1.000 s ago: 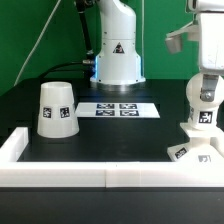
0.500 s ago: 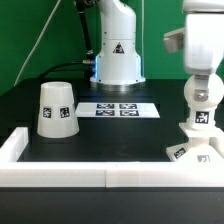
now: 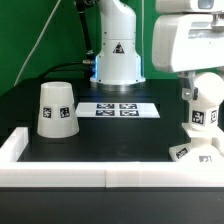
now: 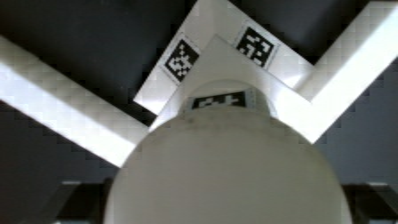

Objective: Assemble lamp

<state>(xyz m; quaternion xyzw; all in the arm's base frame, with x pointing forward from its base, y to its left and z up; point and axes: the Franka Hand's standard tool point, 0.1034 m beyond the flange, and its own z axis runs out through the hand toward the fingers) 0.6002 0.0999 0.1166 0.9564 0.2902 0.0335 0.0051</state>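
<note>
Lamp parts first, starting from the white rail (image 3: pixel 100 178) that fences the front of the desk (image 3: pixel 110 135). Just behind it, nearer than the marker board (image 3: pixel 118 109) and on the exterior view's right of it, lies the flat base (image 3: pixel 195 152). The bulb (image 3: pixel 205 110) stands upright on the base, its foot at the base's middle. In the wrist view the bulb fills the frame, with the base's tagged arms spreading beneath it.

The tool (image 3: pixel 203 92) hangs directly over the bulb with its fingers down around the rounded head. I cannot tell whether they are pressing on it or merely flanking it.

I judge the bulb to be light, rigid plastic, smooth and curved, so it could squirt out of a pinch. I would take it across its widest part, squarely, with moderate force.

On the exterior view's left of the marker board, slightly nearer, the shade (image 3: pixel 57 108) stands alone on its wide end, narrow end up. I cannot see inside it. It looks stiff and light, but its taper invites slipping, so I would grip it low on the walls.

The rail corrals only these lamp pieces. Beyond the marker board stands the robot pedestal (image 3: pixel 117 55).
</note>
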